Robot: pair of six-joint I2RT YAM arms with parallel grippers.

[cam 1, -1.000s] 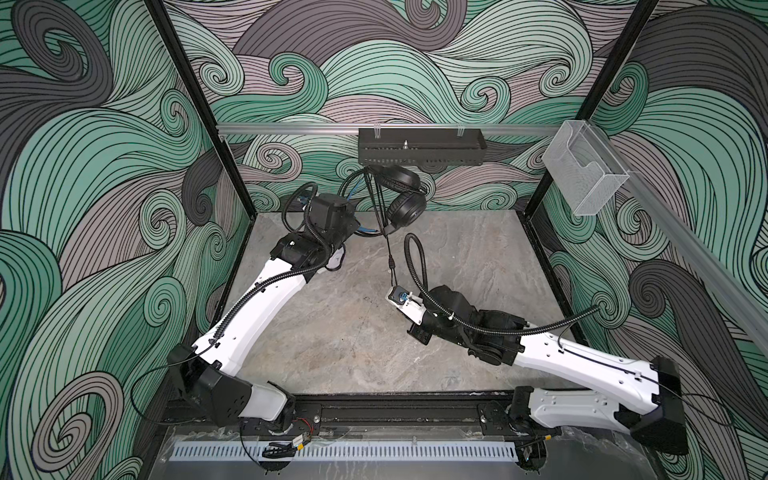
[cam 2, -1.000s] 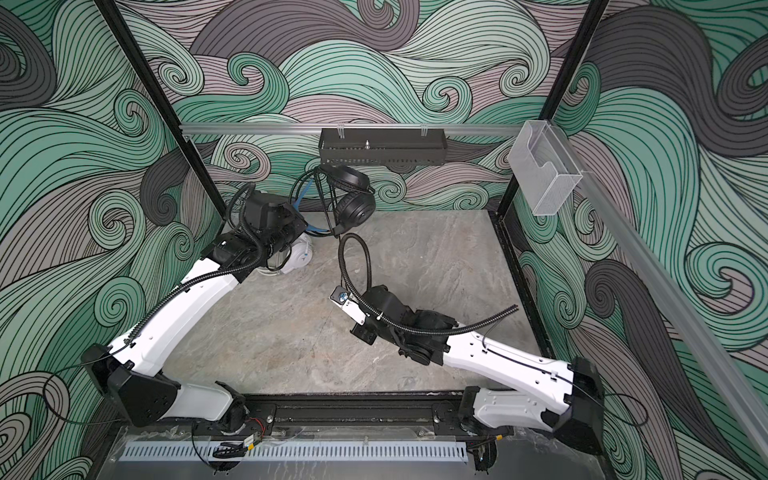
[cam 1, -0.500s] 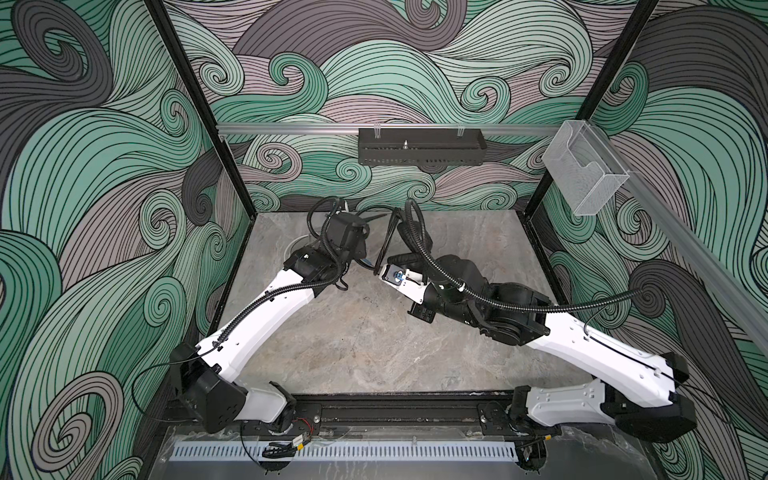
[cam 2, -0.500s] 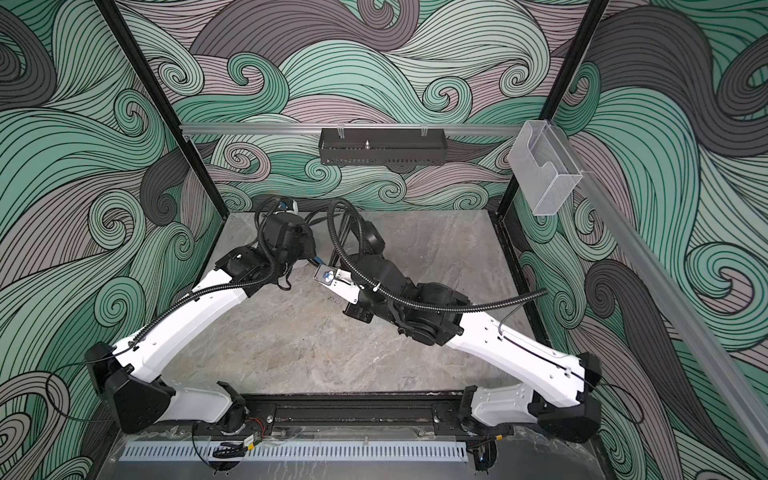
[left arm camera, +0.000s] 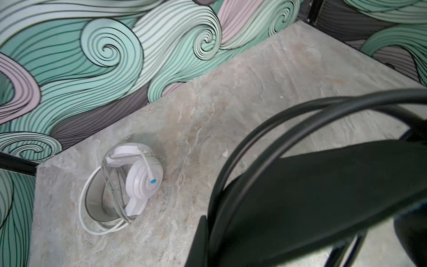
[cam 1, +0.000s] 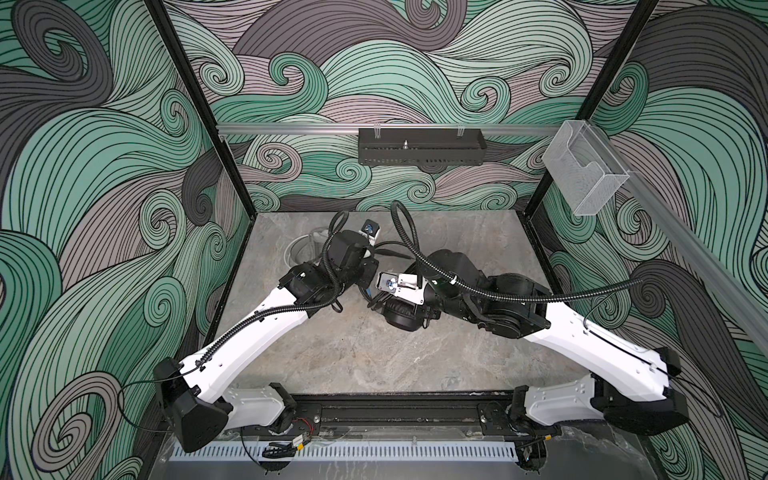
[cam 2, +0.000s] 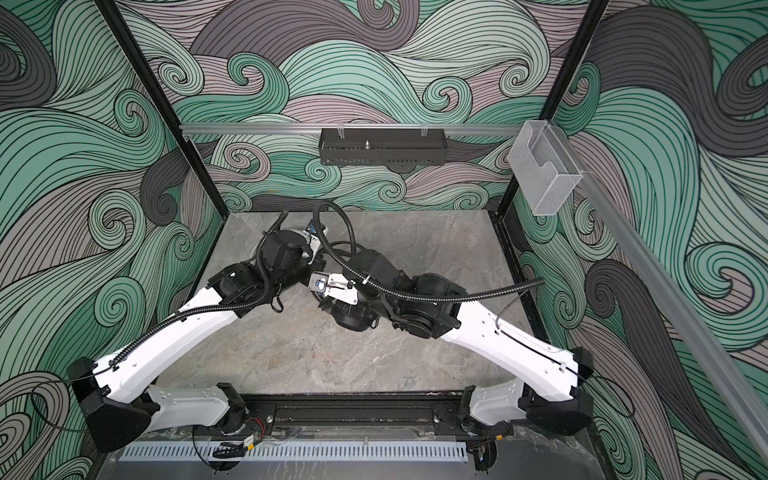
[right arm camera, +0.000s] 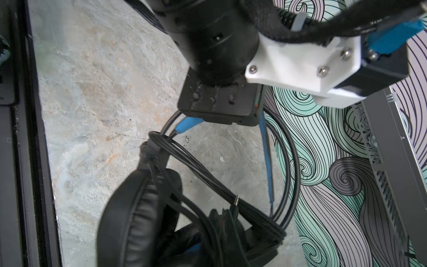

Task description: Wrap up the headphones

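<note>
Counting two headsets, one black, one white. Two cords, one each.

Found black headset (cam 1: 401, 320) mid-bench, strung between both arms. Reading its long axis as running from left gripper (cam 1: 362, 277) to right gripper (cam 1: 376, 300), with headband (left arm camera: 323, 191) end at the left one and ear cups (right arm camera: 129, 219) at the right one, nearer the front. Can't tell whether the lower cup touches the bench (cam 1: 374, 361).

Left jaws clenched on the headband. Confirmed in right wrist view by blue lining (right arm camera: 188, 123) poking out from under the gripper body. Right jaws clenched too, apparently on the black cord (right arm camera: 215, 182), going by the strands bunched at the fingertips. Can't see the contact itself.

Seeing black cord looped in several strands along the headset, from headband joint down to cups. Counting one jack plug (right arm camera: 236, 199), loose, pointing back toward left gripper.

Found white headset (left arm camera: 138, 180) lying flat on the bench near the back-left corner, well apart from the black one and largely hidden behind the left arm in both top views. Cups folded together at the right end, one outer face up. Grey-lined headband arc at the left end. Pale cord (left arm camera: 82, 208) wound round it, with one blue-tipped plug (left arm camera: 153, 181) resting on the upturned cup.
</note>
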